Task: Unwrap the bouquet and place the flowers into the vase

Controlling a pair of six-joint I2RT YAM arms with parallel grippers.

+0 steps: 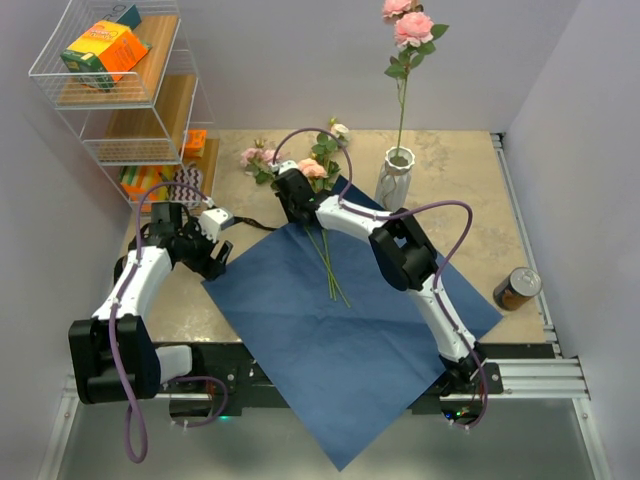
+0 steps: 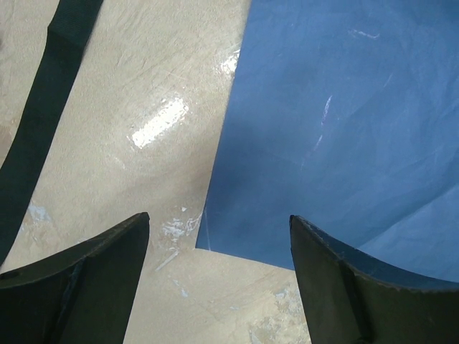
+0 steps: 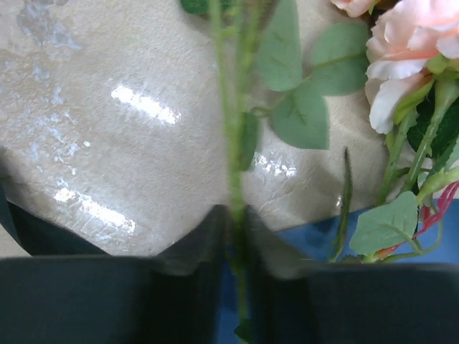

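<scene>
The bouquet lies unwrapped: its blue paper is spread flat on the table, and several flowers lie across its far corner with their pink and peach heads off the paper. One pink rose stands in the white ribbed vase at the back. My right gripper is shut on a green flower stem just below its leaves, with a pink rose beside it. My left gripper hangs open over the paper's left corner, holding nothing.
A thin black ribbon trails on the table left of the paper. A brown can stands at the right edge. A white wire shelf rack with boxes fills the back left corner.
</scene>
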